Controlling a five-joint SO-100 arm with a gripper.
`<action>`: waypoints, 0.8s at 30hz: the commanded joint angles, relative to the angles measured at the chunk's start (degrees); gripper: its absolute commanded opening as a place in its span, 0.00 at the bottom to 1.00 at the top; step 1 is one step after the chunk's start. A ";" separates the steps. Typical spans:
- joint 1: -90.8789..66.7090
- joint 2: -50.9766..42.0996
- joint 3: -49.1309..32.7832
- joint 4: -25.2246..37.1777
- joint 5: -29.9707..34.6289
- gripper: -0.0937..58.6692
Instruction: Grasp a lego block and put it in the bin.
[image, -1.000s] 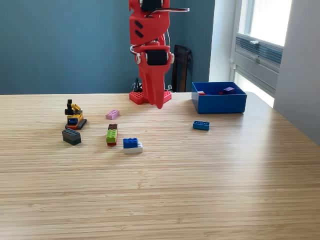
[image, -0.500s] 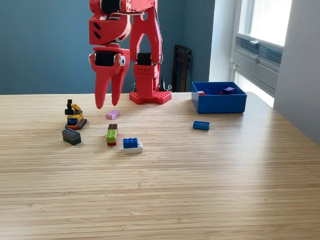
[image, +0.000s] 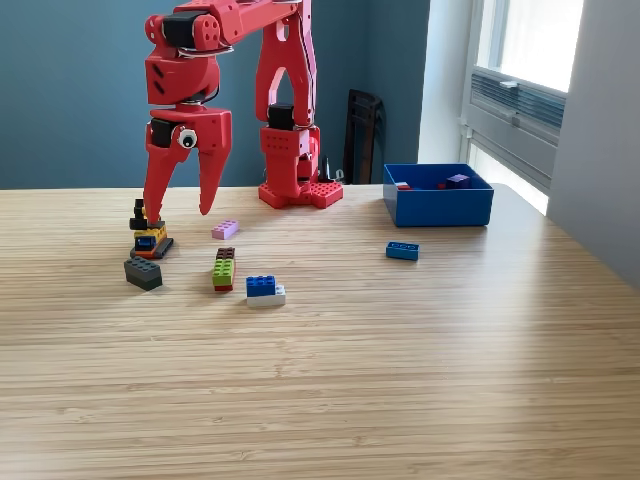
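The red gripper (image: 178, 213) hangs with its two fingers spread apart, just above the little stacked block pile (image: 148, 234), maybe touching it. The blue bin (image: 439, 205) sits far off.

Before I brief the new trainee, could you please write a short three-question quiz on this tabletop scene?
1. True or false: the end effector is holding a block.
2. Which loose block lies nearest the blue bin? A) pink block B) small blue block C) dark grey block
3. Fill in: the blue-on-white block lies to the exterior view's ____ of the green stack.

Key: 1. False; its jaws are open and empty, above the table near the yellow and black stack. 2. B. 3. Right.
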 joint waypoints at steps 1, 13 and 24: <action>2.90 3.69 -0.62 -0.44 3.69 0.65; 7.29 3.69 4.66 -4.04 11.60 0.58; 10.81 3.69 9.49 -11.34 11.07 0.57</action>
